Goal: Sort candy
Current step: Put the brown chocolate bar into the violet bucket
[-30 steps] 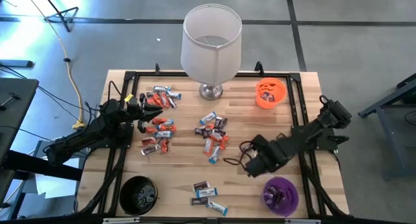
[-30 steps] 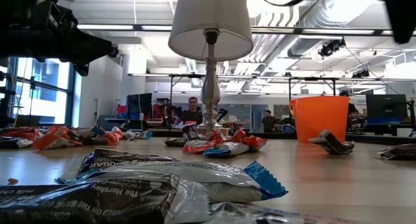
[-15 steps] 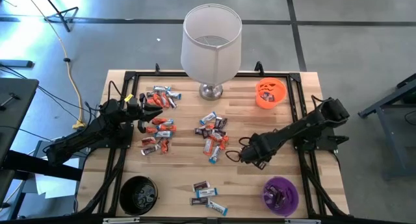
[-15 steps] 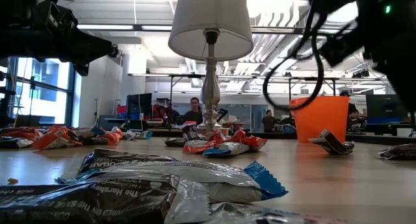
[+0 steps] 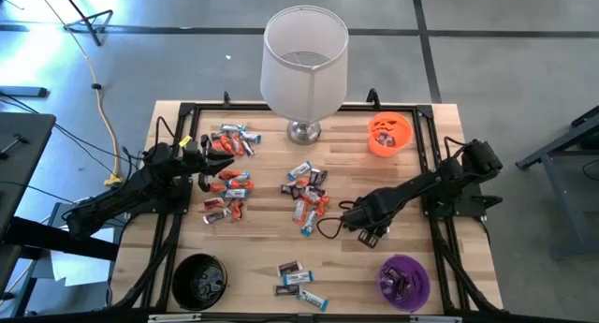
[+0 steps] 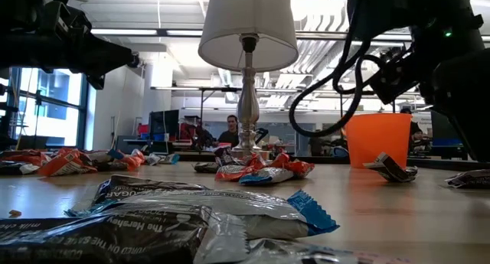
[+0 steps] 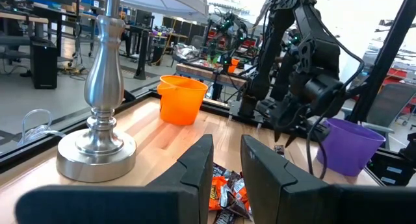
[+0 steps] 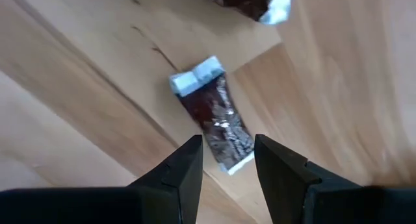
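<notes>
Below right gripper (image 8: 226, 162), jaws parted narrowly, dark brown candy (image 8: 217, 124) lies skewed; fingers may land on wrapper, skidding it away.

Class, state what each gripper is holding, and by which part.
Nothing: the right gripper is open over a brown candy bar; the left gripper is open, empty.

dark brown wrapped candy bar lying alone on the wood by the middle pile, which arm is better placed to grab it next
Right. The right gripper hangs over the dark brown wrapped candy bar with open fingers; the left gripper sits at the far pile.
</notes>
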